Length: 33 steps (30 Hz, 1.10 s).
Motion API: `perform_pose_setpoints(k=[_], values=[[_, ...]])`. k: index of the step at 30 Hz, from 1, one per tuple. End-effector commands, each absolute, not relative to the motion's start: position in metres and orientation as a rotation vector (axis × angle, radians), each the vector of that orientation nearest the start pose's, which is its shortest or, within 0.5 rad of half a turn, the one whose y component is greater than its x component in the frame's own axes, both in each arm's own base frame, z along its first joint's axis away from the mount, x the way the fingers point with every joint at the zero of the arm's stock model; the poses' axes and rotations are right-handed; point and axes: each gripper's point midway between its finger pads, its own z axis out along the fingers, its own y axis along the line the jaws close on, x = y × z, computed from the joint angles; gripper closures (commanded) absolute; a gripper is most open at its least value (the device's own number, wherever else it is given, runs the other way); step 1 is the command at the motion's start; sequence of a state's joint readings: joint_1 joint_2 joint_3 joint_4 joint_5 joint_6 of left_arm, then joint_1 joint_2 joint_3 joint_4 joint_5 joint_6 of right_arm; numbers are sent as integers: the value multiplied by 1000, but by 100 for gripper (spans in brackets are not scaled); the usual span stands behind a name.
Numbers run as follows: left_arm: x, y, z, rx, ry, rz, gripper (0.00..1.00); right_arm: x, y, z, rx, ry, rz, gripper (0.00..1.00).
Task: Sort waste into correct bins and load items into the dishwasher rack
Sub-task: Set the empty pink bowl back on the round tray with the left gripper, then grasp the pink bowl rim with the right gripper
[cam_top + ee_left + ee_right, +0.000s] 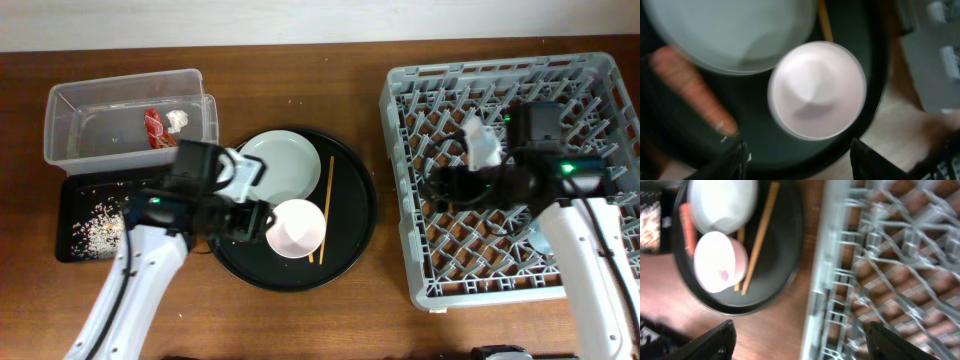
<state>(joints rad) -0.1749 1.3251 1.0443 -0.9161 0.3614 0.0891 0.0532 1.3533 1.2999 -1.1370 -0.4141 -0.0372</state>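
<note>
From above, my left hand hangs over the round black tray. Its tips are right beside the small pale bowl, and I can't read its opening from here. The plate lies just beyond the hand, and the chopsticks lie past the bowl on its far side. Behind the hand's wrist sit the shallow black tray, holding rice-like scraps, and the clear tub, holding the red wrapper and white tissue. My right hand is over the dishwasher rack, well apart from the tray.

On the left wrist camera the picture is blurred. Still, the left hand is spread wide with nothing between its fingers. The small pale bowl stands upright directly ahead of the gap, not touching either finger. The plate is farther ahead. The sausage-shaped piece lies on the round black tray ahead of one finger, beside the plate's rim.

On the right wrist camera, the right hand is also wide open and empty, its fingers over the dishwasher rack. The dishwasher rack has its wall ahead of the gap. The small pale bowl, chopsticks, plate and sausage-shaped piece lie ahead to one side.
</note>
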Motion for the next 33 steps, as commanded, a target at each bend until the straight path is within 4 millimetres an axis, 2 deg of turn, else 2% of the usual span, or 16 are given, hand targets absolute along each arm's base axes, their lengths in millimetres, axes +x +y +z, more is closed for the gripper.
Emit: perform_pose_setpoints(k=[1,3,7,10,13,14,17,20,21,23,25,28,29,30,31,33], values=[[289,-65,144,176,2733,-435,30,288,139,212,-431,2643,672,18],[292,-43,142,11,2745,-385,24,290,162,205,-472,2653,632,18],[292,-11,138,-121,2762,-238,14,294,222,149,-567,2753,499,21],[292,-10,137,-123,2763,-230,14,296,248,92,-502,2882,426,43],[293,-10,137,-122,2762,-230,14,297,256,49,-454,2970,386,67],[293,-10,138,-122,2762,-230,14,299,256,43,-453,2975,381,75],[293,-10,138,-122,2762,-231,14,304,261,38,-449,2961,391,78],[292,-10,137,-123,2764,-231,14,304,261,38,-449,2962,390,96],[292,-10,137,-123,2764,-231,14,304,261,38,-449,2960,391,96],[292,-10,137,-122,2763,-231,14,307,260,52,-444,2937,392,96],[293,-10,137,-122,2760,-230,14,320,247,83,-405,2869,322,96],[295,-10,138,-121,2753,-229,14,360,185,178,-221,2607,21,96],[295,-10,138,-120,2750,-230,14,376,143,227,-76,2443,-133,96],[295,-10,138,-120,2750,-229,14,383,112,254,31,2342,-232,96],[295,-10,138,-120,2749,-230,14,387,60,290,198,2201,-384,96],[295,-10,138,-120,2749,-230,14,390,-5,319,317,2086,-607,96]])
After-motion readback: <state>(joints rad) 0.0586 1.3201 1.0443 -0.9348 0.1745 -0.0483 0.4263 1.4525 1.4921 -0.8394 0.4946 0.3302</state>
